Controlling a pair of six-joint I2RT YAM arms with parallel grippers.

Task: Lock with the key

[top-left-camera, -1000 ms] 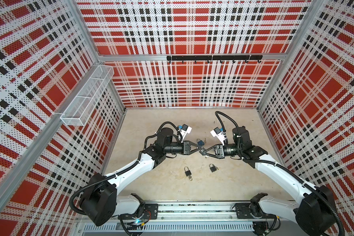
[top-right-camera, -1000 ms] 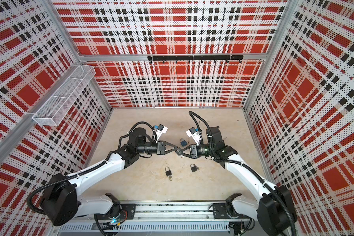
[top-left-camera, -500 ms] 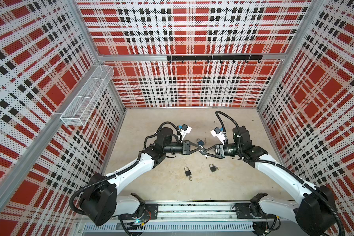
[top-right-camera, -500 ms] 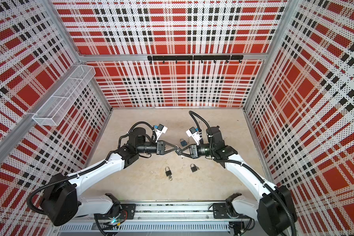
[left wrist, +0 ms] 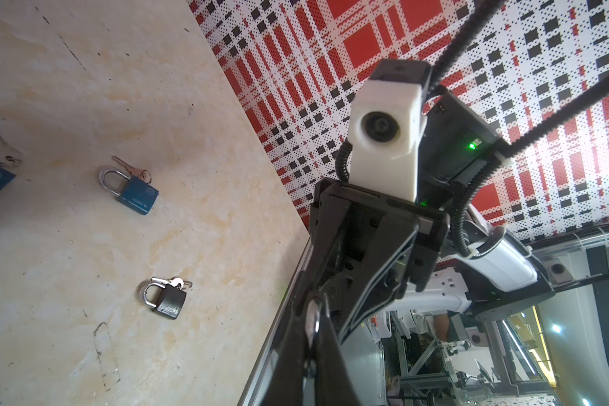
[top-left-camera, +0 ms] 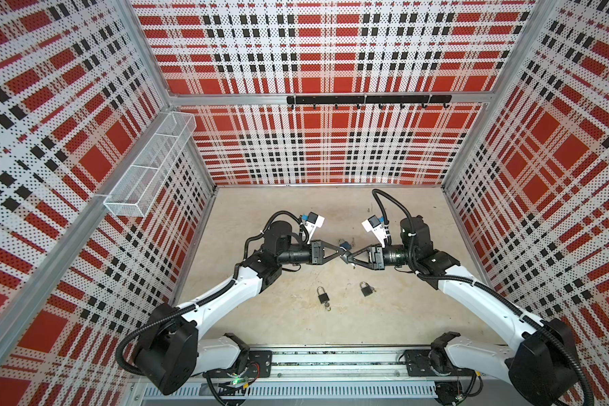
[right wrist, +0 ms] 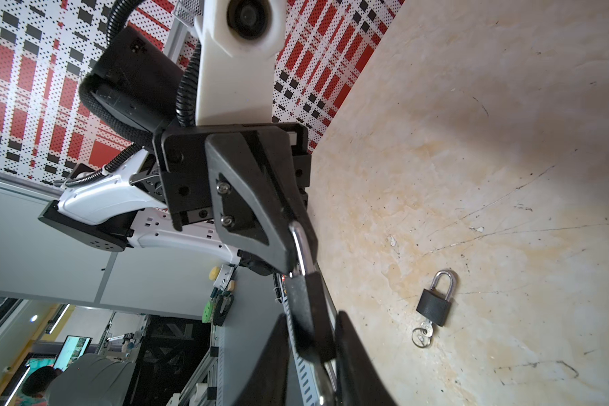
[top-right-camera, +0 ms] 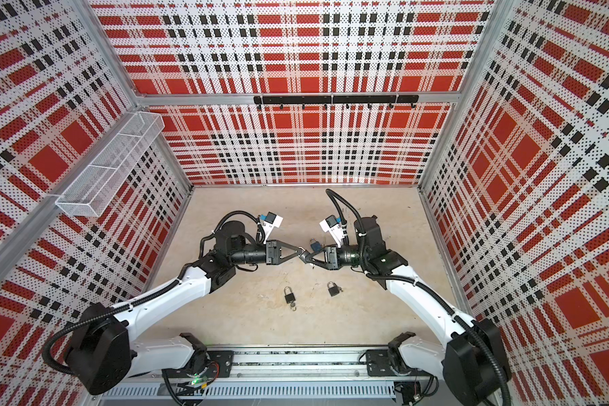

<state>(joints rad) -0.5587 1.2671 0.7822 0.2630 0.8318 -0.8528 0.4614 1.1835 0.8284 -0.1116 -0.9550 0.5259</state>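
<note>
Two hands met mid-air over middle of worktop [top-left-camera: 296, 211]. There left hand [top-left-camera: 342, 251] was pinched together on shackle of padlock [right wrist: 310, 316]. Black body sat between fingers of right hand [top-left-camera: 348, 258], clamped or loose, couldn't tell. Silver sliver under body was possibly key [right wrist: 322, 385]. Risks, judged: thin shackle pinch might let body swing or drop toward spare padlock [top-left-camera: 322, 297] on near side; misaligned key turn could twist lock out of grip.
</note>
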